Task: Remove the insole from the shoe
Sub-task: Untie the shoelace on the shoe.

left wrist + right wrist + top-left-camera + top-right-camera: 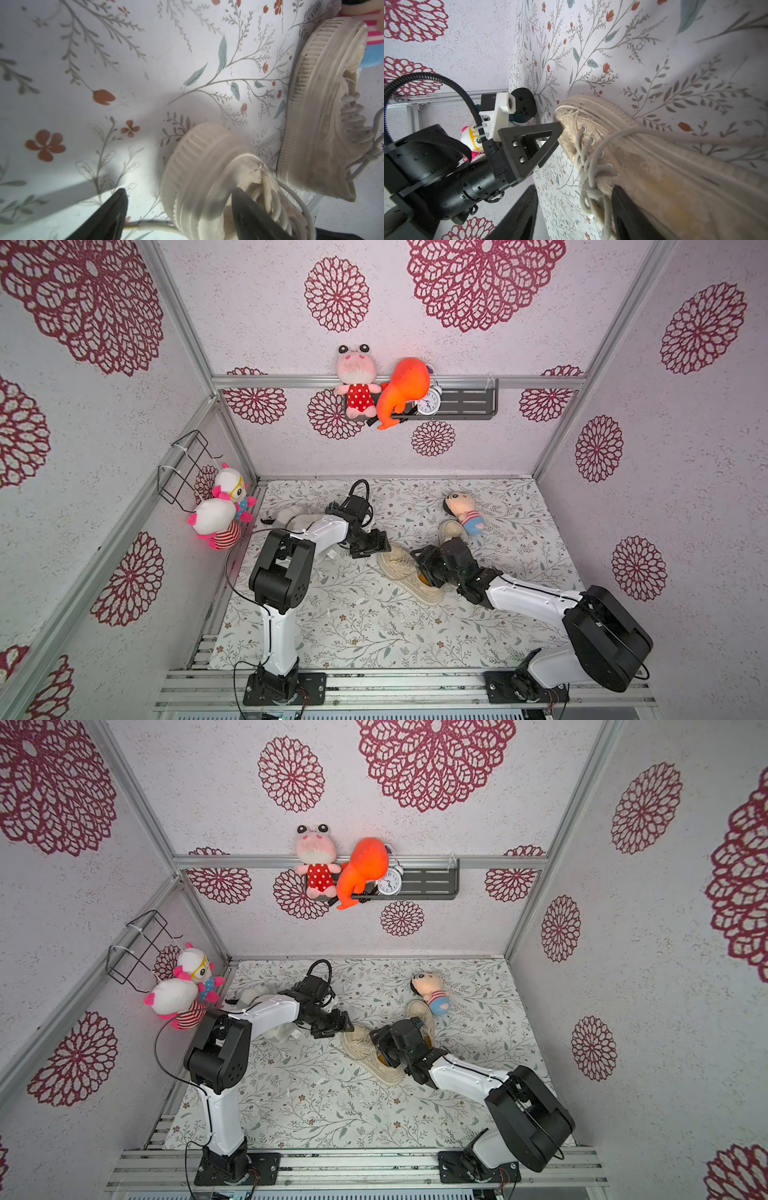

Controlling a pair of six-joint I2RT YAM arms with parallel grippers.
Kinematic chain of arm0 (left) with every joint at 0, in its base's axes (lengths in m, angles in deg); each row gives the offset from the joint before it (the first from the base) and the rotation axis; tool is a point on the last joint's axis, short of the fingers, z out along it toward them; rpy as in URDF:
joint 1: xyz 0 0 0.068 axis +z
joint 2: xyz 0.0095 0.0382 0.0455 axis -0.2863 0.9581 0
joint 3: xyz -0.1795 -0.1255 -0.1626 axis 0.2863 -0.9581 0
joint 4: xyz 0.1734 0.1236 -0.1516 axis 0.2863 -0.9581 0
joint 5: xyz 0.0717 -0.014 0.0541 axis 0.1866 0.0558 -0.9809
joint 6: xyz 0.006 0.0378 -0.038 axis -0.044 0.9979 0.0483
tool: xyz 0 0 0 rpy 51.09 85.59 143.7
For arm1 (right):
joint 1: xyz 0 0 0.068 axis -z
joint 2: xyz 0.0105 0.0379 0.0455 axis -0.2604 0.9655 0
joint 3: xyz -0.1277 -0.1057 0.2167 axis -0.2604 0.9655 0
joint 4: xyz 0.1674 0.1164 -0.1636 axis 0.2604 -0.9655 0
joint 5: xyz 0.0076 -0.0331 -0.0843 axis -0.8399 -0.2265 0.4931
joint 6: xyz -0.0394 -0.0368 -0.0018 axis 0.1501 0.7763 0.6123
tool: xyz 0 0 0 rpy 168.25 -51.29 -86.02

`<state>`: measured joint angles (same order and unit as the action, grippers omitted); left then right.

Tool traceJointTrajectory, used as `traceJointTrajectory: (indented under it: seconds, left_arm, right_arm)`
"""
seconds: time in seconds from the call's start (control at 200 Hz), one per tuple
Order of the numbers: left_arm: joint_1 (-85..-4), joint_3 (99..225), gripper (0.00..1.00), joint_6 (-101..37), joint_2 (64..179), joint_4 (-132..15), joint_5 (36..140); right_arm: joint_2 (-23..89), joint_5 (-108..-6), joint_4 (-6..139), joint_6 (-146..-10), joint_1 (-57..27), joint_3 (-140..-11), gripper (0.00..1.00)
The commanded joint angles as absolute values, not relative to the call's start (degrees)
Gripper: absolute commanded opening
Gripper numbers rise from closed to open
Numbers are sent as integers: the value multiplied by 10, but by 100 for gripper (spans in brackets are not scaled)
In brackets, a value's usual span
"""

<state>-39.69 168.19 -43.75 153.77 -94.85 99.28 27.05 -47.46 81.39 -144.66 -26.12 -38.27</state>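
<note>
Floral tabletop [374,626]: shoe [395,564] lies toe far-left, heel near-right. I see left pincer [179,190] and right pincer [574,188] both apart; right nearer the insole [423,578].

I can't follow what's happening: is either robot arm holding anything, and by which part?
Nothing seems held. The left gripper stands open around the toe of the shoe, one finger touching it; the right gripper stands open beside the laces.

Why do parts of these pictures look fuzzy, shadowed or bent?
Left wrist view: the shoe near the lens is smeared, the second shoe sharper, with a soft shadow on the cloth. Right wrist view: the shoe blurs toward the lens. Both top views: the metal rails splay outward, a wide-lens effect.
</note>
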Motion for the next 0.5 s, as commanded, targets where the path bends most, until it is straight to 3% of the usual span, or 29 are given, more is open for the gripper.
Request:
traceJointTrajectory:
  seconds: [0.0,0.21,0.495]
  left_arm:
    - [-402,1686,80,-421,1537,-959,999]
    - [-406,1682,77,-419,1535,-960,997]
    - [-412,1679,75,-414,1534,-966,991]
  right_arm:
    - [242,-456,785,-1447,-268,-401,60]
    - [193,-458,628,-1410,-271,-450,61]
    - [229,-484,705,-1438,-277,-420,61]
